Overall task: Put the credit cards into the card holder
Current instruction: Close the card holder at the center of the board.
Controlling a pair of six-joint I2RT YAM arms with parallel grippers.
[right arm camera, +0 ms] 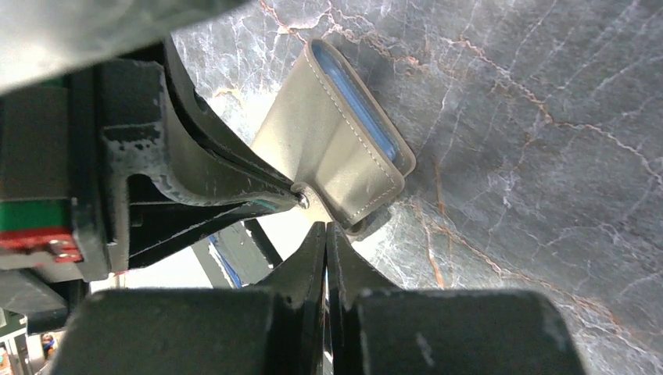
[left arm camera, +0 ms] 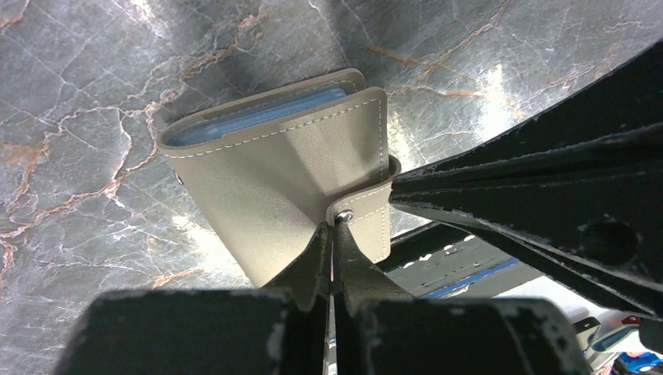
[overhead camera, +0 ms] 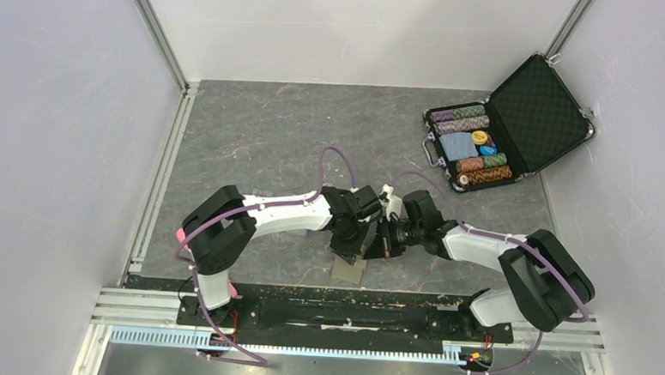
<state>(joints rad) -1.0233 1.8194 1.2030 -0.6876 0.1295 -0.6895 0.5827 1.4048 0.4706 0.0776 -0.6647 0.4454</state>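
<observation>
The olive-tan card holder (left arm camera: 274, 180) lies folded shut on the marbled table, with its pale blue pockets showing only at the folded edge. It also shows in the right wrist view (right arm camera: 328, 148) and in the top view (overhead camera: 350, 267). My left gripper (left arm camera: 335, 228) is shut, and its tips press on the round snap of the strap. My right gripper (right arm camera: 325, 228) is shut, and its tips sit just beside the strap end. In the top view the left gripper (overhead camera: 349, 242) and the right gripper (overhead camera: 384, 242) meet over the holder. No credit cards are in view.
An open black poker-chip case (overhead camera: 508, 128) with chips and a blue deck stands at the back right. The black rail (overhead camera: 348, 315) with the arm bases runs along the near edge. White walls close in the table on three sides.
</observation>
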